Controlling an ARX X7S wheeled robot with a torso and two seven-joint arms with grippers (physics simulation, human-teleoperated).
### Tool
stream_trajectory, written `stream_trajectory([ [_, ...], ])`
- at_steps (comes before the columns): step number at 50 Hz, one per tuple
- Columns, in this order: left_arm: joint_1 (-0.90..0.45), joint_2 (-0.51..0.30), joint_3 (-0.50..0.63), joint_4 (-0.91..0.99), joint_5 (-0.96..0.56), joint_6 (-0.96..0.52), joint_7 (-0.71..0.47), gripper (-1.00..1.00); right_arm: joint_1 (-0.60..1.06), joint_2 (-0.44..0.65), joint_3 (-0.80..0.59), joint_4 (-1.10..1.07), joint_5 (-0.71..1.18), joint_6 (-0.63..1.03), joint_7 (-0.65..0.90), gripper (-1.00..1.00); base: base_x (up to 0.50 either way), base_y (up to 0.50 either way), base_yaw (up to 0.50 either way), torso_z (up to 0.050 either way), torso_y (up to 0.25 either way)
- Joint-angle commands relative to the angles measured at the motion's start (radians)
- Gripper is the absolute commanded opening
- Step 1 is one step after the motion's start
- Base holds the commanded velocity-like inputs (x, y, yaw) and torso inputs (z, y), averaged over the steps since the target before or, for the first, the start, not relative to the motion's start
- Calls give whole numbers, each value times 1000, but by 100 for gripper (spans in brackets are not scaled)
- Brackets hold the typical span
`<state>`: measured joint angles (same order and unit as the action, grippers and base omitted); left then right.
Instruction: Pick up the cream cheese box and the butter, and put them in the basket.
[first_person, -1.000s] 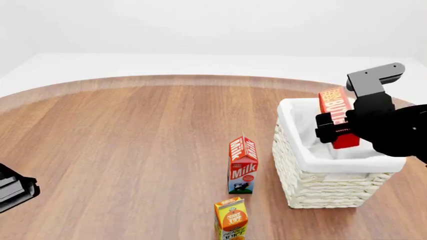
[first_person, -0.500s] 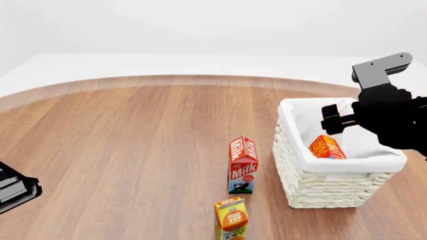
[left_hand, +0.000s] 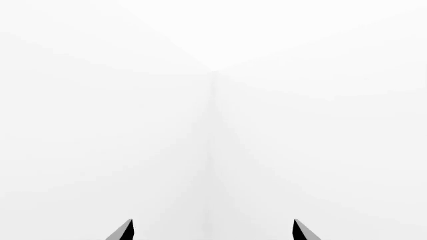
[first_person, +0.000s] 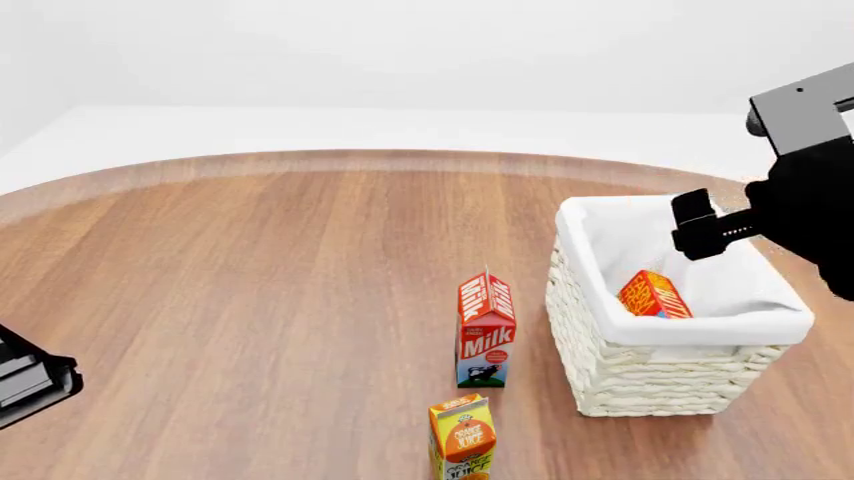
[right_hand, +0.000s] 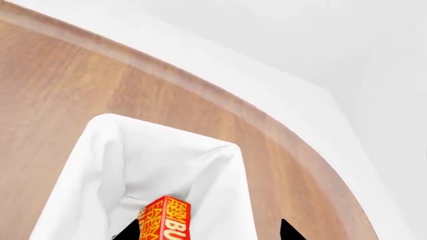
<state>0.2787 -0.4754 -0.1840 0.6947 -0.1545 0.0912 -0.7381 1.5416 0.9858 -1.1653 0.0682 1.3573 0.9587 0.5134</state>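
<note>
Head view: butter (first_person: 654, 295) lies in basket (first_person: 587, 350), right gripper (first_person: 699, 229) above it w/ fingers spread, empty. Left fingers wide. Cream cheese box not visible; likely next: locate & grab it.

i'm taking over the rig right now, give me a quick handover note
Right tool: open, holding nothing, above the basket.
Left tool: open, holding nothing, facing blank white; low at the head view's left edge.
Butter: released, lying tilted inside the basket against the cloth liner.
Cream cheese box: not visible in any view; I can't tell whether it is already in the basket.
Done: butter.
Left: find the cream cheese box and, if it is not in the basket, put it there.
</note>
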Motion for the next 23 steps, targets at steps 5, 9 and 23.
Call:
stream_trajectory([
  [5, -2, 18, -22, -1, 7, -4, 25, 100, 59, 228, 116, -424, 196, 69, 120, 100, 0, 0, 0, 0, 0],
  [9, -1, 17, -26, 5, 5, -7, 23, 100, 71, 277, 137, -503, 246, 67, 145, 100, 0, 0, 0, 0, 0],
  [23, 3, 17, -28, 5, 12, -2, 21, 100, 125, 459, 230, -752, 372, -3, 206, 100, 0, 0, 0, 0, 0],
])
